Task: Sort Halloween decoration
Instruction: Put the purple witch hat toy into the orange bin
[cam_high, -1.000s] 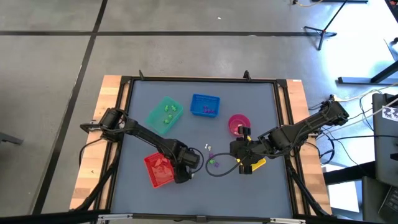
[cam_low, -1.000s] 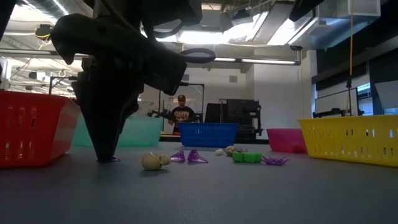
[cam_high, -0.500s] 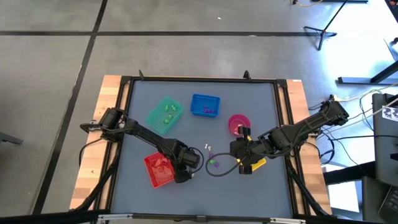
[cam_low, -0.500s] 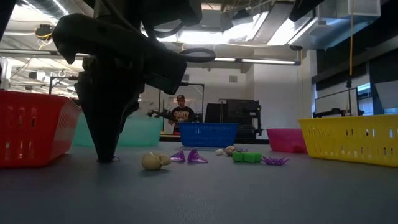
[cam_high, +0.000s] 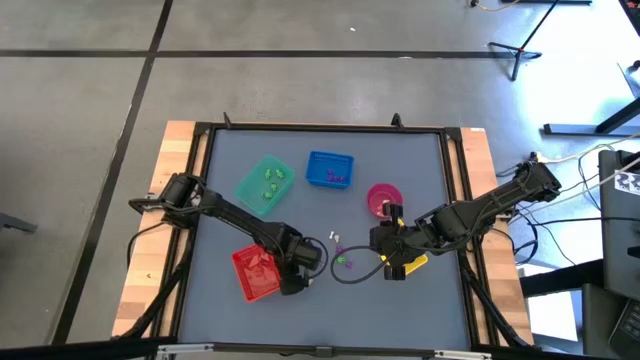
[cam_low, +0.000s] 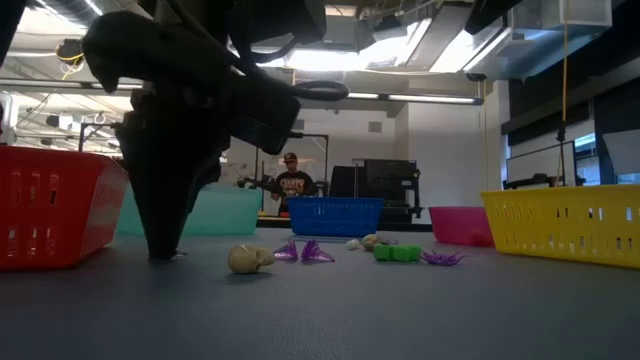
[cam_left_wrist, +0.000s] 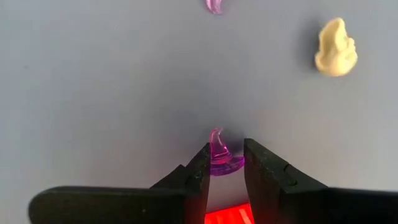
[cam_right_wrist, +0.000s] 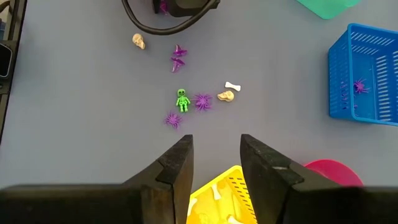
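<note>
High view. Table (cam_high: 420, 160): grey top, dark frame. Green tray (cam_high: 263, 184) at the far left, holding green trinkets. Blue tray (cam_high: 330, 168) beside it, with purple pieces inside. Pink bowl (cam_high: 384, 199) to the right of the blue tray. Red tray (cam_high: 254, 273) near the front left. Yellow tray (cam_high: 415, 264) mostly under the right arm. Left gripper (cam_high: 291, 286) low at the red tray's right edge. Right gripper (cam_high: 382, 241) above the yellow tray, just in front of the pink bowl. Loose trinkets (cam_high: 340, 258) lie on the table between the two grippers.

Low view. Left gripper (cam_low: 163, 252) points straight down, tips at the table, close to the red tray (cam_low: 50, 205). Skull (cam_low: 247, 259) just beside it; further on, two purple hats (cam_low: 304, 251), a green figure (cam_low: 397, 253) and a purple spider (cam_low: 440, 258). Blue tray (cam_low: 335, 215), pink bowl (cam_low: 459, 224) and yellow tray (cam_low: 565, 225) stand behind. A person (cam_low: 291, 183) is in the room beyond.

Left wrist view. Left gripper (cam_left_wrist: 225, 163) pinches a purple hat (cam_left_wrist: 221, 155) between its fingertips, on the table. A second purple piece (cam_left_wrist: 214, 5) and the skull (cam_left_wrist: 336, 47) lie apart from it.

Right wrist view. Right gripper (cam_right_wrist: 216, 154) holds nothing, fingers spread, over the yellow tray (cam_right_wrist: 221, 196). On the table ahead: green figure (cam_right_wrist: 181, 99), purple spiders (cam_right_wrist: 203, 101), skull (cam_right_wrist: 138, 41), bone (cam_right_wrist: 232, 86), purple hats (cam_right_wrist: 178, 56).
</note>
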